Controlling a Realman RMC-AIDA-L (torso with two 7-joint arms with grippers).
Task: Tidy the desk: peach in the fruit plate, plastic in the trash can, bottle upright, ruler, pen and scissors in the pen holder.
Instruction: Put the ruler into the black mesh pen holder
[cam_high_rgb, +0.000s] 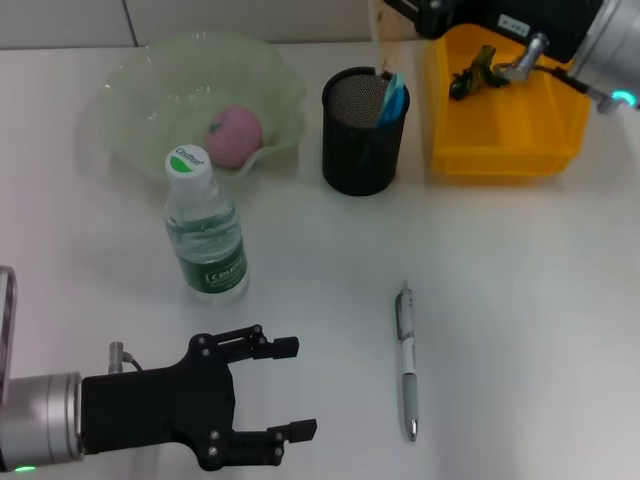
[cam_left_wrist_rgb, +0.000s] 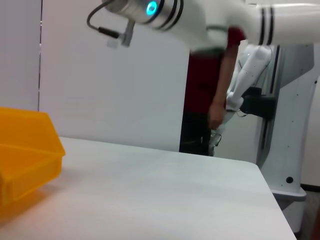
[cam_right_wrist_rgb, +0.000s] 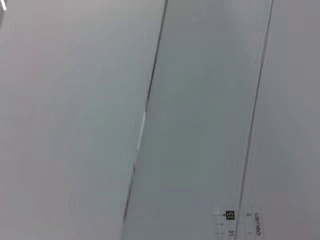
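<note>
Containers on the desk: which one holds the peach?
The fruit plate, pale green and wavy-edged, holds the peach; the pen holder and trash can don't.

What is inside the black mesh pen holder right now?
In the black mesh pen holder, light blue scissors poke above the rim. Their lower part and anything else inside is hidden by the mesh wall.

A plain white bench carries a pale green translucent fruit plate holding a pink peach with a green spot. The clear bottle has a green-and-white label and a white cap marked green. The pen holder is black mesh, with light blue scissors inside. The trash can is bright yellow. The pen is silver-grey and white. The left tool is black. The clear ruler bears black marks.
</note>
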